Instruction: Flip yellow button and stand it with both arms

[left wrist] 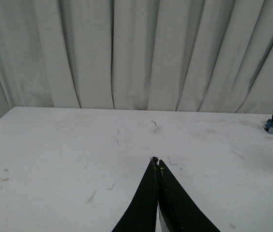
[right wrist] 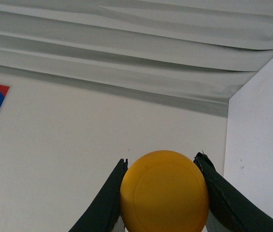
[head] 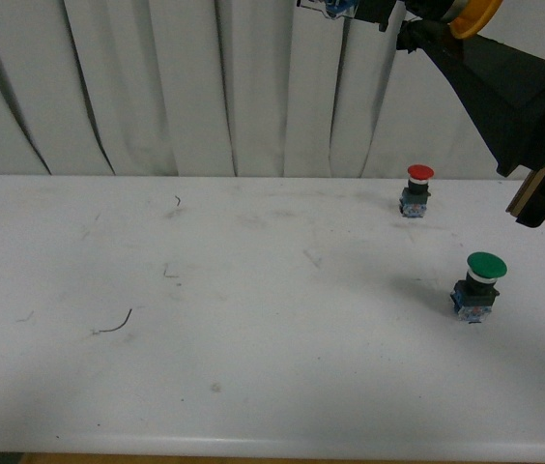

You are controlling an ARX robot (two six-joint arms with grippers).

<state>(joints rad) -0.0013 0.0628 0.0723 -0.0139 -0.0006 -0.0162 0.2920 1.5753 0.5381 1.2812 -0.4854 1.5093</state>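
Right gripper (right wrist: 161, 164) is closed around the yellow button (right wrist: 164, 191), a push-button w/ a round, smooth yellow-orange cap. Its two black fingers (right wrist: 108, 203) press opposite sides of the cap, spread only as wide as the cap. Button's base is partly visible at the front view's top edge. In front view the bulky black right arm (head: 514, 97) is raised at upper right, well above the white table (head: 253, 387), w/ the cap's yellow edge showing at the frame's top. Left gripper (left wrist: 157, 162): narrow black fingers pressed together, tips touching, holding nothing, over the table. On the table's right side, upright & apart, stand a small red-capped button (head: 419, 189) near the pale pleated curtain (head: 157, 87) and a larger green-capped button (head: 480, 285) nearer the camera.
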